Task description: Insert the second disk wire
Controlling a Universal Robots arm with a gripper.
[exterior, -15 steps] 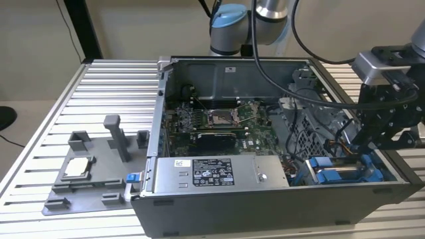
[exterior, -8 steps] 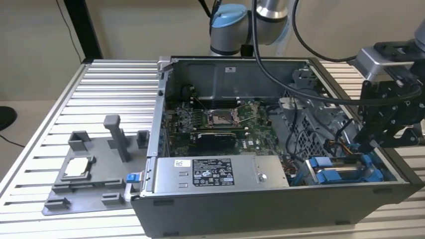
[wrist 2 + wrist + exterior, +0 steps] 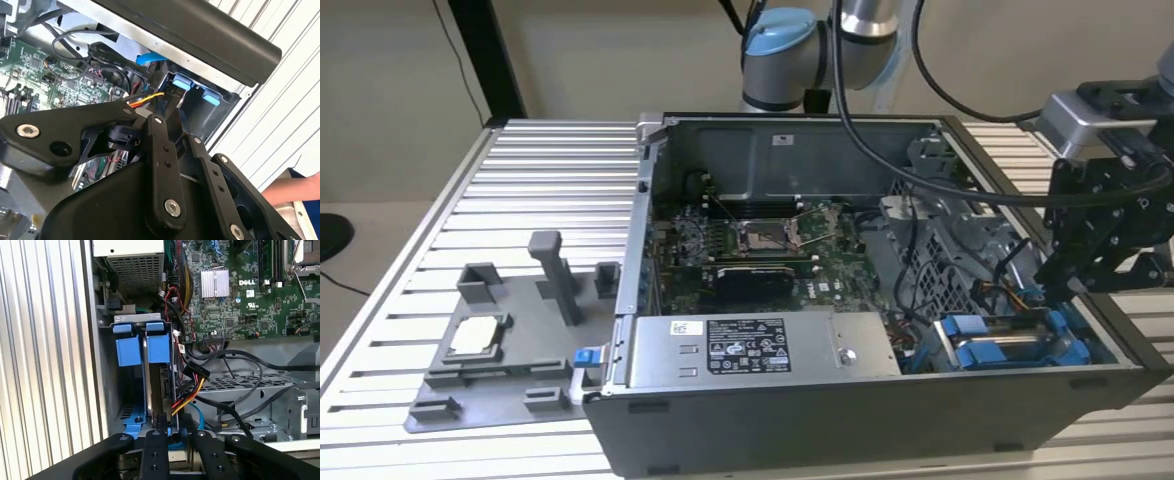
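Note:
The disk wire (image 3: 186, 399), a thin yellow, red and black bundle, runs down to a small dark plug at the rear edge of the disk beside the blue caddies (image 3: 158, 347). My gripper (image 3: 170, 421) is shut on that plug end, right at the disk's edge. In the second wrist view the same coloured strands of the disk wire (image 3: 150, 98) end at the dark plug between the tips of my gripper (image 3: 172, 104). In the exterior view my gripper (image 3: 1051, 290) reaches down into the drive bay at the open case's right side, above the blue caddies (image 3: 983, 345).
The open computer case (image 3: 720, 440) lies on a ribbed metal table (image 3: 534, 190). Thick black cables (image 3: 235, 390) loop over the metal cage beside the bay. The power supply (image 3: 747, 345) sits at the front, the motherboard (image 3: 761, 240) behind. A grey fixture tray (image 3: 494, 340) lies at the exterior view's left. A person's arm (image 3: 292, 187) is nearby.

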